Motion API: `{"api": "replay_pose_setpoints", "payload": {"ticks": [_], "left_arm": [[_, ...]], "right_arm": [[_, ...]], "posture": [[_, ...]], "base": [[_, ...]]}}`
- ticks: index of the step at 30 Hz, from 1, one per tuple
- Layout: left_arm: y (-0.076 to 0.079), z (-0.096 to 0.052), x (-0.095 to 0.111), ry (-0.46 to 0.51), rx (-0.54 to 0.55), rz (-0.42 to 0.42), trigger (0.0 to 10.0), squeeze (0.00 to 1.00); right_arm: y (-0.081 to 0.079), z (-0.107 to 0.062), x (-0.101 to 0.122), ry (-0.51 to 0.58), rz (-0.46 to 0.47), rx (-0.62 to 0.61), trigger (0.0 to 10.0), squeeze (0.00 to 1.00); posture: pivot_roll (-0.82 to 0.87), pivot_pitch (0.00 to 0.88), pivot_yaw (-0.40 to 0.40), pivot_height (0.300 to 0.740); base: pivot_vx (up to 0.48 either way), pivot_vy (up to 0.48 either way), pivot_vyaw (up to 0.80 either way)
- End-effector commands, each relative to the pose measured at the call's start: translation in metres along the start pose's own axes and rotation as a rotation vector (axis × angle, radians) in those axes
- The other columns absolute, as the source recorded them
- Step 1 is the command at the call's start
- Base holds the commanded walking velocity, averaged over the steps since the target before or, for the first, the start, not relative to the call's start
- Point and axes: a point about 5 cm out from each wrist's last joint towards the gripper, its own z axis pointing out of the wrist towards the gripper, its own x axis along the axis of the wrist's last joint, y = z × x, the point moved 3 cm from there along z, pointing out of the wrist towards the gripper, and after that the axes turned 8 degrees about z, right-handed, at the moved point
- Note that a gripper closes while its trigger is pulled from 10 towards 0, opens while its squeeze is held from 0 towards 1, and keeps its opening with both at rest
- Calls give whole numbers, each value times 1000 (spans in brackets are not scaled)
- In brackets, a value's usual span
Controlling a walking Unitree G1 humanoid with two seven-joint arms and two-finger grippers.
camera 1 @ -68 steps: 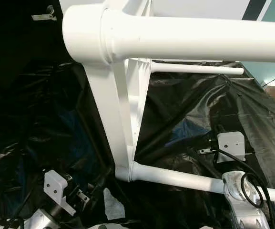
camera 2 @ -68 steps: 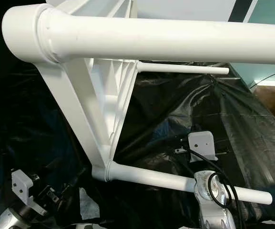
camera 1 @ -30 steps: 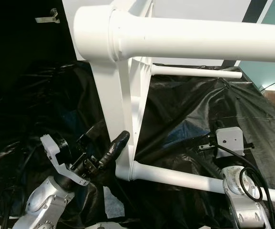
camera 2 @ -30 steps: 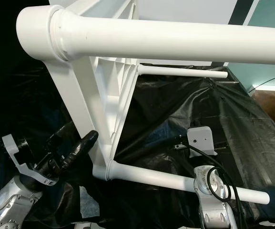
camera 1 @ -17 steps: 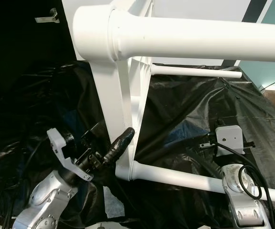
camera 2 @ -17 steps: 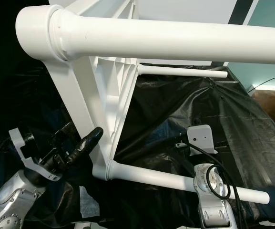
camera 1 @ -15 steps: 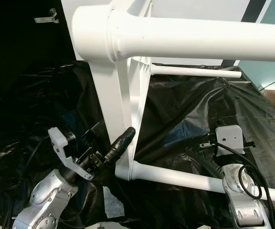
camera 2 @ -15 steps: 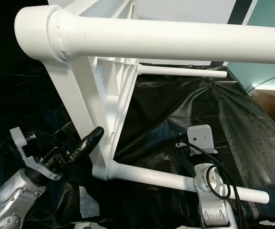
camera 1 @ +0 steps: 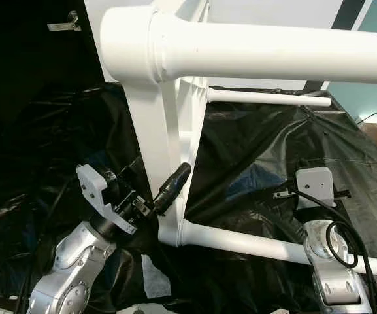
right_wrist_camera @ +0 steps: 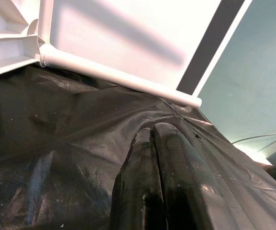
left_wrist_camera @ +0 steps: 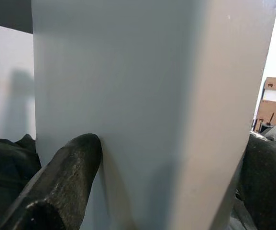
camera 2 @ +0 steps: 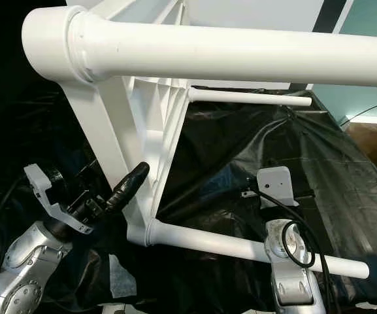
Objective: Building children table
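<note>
White plastic children's table frame [camera 1: 159, 124] lies on its side on black plastic sheet [camera 1: 266, 150], round tube legs [camera 1: 253, 51] pointing to our right. We see left gripper [camera 1: 164, 193] at flat side panel of frame, just above lower leg [camera 1: 240, 242]; fingers [left_wrist_camera: 66, 184] spread, straddling panel edge, one pad touching. Right gripper [right_wrist_camera: 154, 158] near lower leg, pointed over sheet; fingers pressed together, holding nothing.
</note>
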Motion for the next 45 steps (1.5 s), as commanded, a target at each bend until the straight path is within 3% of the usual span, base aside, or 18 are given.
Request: {"api": "replay_pose_setpoints", "payload": {"ticks": [1,7,23,24,25,26,27,32,33,34,45], "left_arm": [[-12,0,-15,-89,125,11,10000,0],[-18,-2,-33,-178,170,54,10000,0],[-18,1,-34,-191,176,61,10000,0],[-17,2,-33,-183,173,63,4863,0],[-17,3,-31,-171,179,67,980,0],[-17,3,-31,-171,179,67,980,0],[-18,6,-28,-142,190,66,0,0],[-21,8,-27,-143,213,80,0,0],[-23,8,-28,-148,223,85,4039,0],[-23,8,-28,-151,228,87,10000,0],[-24,10,-32,-164,252,109,10000,0]], "right_arm": [[1,2,-4,-19,-10,-8,10000,0],[1,1,-6,-25,-10,-15,10000,0],[3,2,-6,-27,-7,-33,10000,0],[4,3,-6,-26,-8,-33,10000,0],[4,3,-6,-25,-8,-34,10000,0],[4,3,-6,-25,-8,-34,10000,0],[4,4,-6,-22,-8,-36,10000,0],[5,6,-6,-19,-10,-39,10000,0],[5,7,-6,-19,-10,-39,10000,0],[5,7,-5,-18,-11,-40,10000,0],[5,8,-5,-17,-11,-42,10000,0]], "posture": [[23,35,-47,740],[23,45,-39,740],[22,49,-27,740],[22,47,-27,740],[21,47,-28,740],[21,47,-28,740],[21,45,-29,740],[22,45,-31,740],[22,45,-32,740],[21,45,-32,740],[19,48,-31,740]], "base": [[0,0,0],[0,0,0],[0,0,0],[0,0,0],[0,0,0],[0,0,0],[0,0,0],[0,0,0],[0,0,0],[0,0,0],[0,0,0]]}}
